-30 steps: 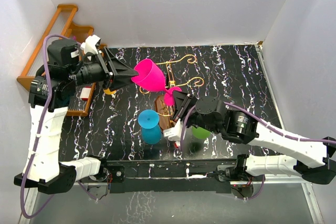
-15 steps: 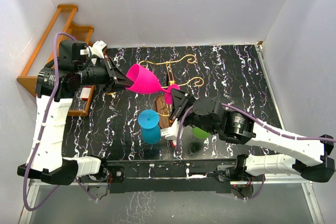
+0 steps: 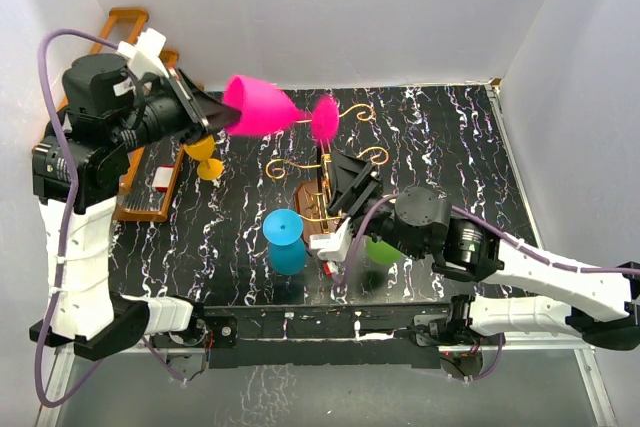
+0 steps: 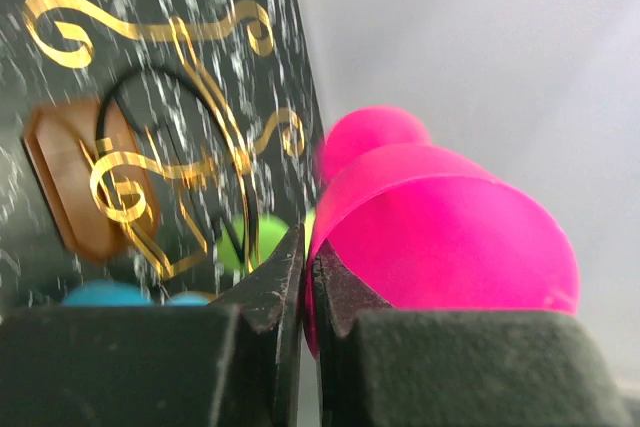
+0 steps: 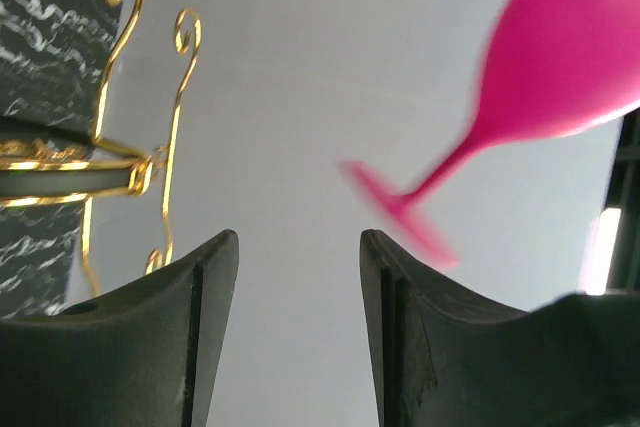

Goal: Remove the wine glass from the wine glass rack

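Nearest the arm bases, a blue cup (image 3: pixel 285 239) and a green object (image 3: pixel 380 250) sit on the black marbled worktop (image 3: pixel 450 147). Just beyond them the right end effector (image 3: pixel 356 181) hangs released, its two fingers spread and holding nothing, close over the wine glass rack (image 3: pixel 305 193) with its brown base and curled gold wire arms. Further back and higher, the wine glass (image 3: pixel 262 107), bright pink, is off the rack and in the air. It lies almost on its side, with its foot pointing toward the rack's top. The left end effector (image 3: pixel 215 117) is clenched on the rim of the bowl, with the thin wall pinched between nearly closed fingers (image 4: pixel 285 277). We judge the glass light, stiff and smooth, probably plastic. Held by the rim alone, the stem and foot act as a lever, so it may swivel or slip. The stem or the bowl's waist looks a surer hold.
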Available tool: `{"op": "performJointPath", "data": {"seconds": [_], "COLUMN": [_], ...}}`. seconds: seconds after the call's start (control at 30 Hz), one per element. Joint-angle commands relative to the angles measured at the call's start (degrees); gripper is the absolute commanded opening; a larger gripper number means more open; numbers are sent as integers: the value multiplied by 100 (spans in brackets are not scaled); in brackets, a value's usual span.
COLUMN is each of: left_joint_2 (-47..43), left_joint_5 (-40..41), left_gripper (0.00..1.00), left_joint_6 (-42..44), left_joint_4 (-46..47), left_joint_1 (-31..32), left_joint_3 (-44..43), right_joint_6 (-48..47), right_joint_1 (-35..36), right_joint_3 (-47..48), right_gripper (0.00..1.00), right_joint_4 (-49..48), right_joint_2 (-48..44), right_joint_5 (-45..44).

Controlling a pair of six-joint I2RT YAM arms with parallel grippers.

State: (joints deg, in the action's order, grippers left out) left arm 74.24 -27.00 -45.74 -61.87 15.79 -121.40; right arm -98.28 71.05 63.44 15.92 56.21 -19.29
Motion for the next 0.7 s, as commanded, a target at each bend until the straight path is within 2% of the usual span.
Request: {"op": "performJointPath", "data": {"seconds": [0.0,0.23,0.3,0.37,0.43,0.5,0.53,0.67], "left_joint_2": [-21,1107,1577,2038,2490,2880,3067,3769], "left_joint_5": [1693,3168,3638,3948,4002,3953,3910,3311], "left_gripper": [0,0,0,0,0,0,0,0], "left_joint_6": [166,1003,1211,1385,1404,1265,1220,939], "left_joint_4": [1479,1553,1407,1254,1230,1116,1066,776], "left_joint_1": [-162,-169,-170,-188,-293,-484,-615,-1288], "left_joint_3": [-28,-614,-956,-1245,-1317,-1443,-1492,-1647], "right_joint_6": [1424,4034,4870,5792,7118,8434,8911,10033], "right_joint_1": [-1,94,93,93,94,93,93,91], "right_joint_3": [-152,893,1207,1597,2131,2765,2890,3207], "right_gripper": [54,54,53,53,53,53,52,49], "right_joint_4": [26,125,207,398,1339,2740,3035,4062], "right_joint_2": [-226,65,223,491,712,861,899,819], "right_joint_5": [-1019,-2448,-3120,-4176,-4553,-4512,-4435,-4138]}}
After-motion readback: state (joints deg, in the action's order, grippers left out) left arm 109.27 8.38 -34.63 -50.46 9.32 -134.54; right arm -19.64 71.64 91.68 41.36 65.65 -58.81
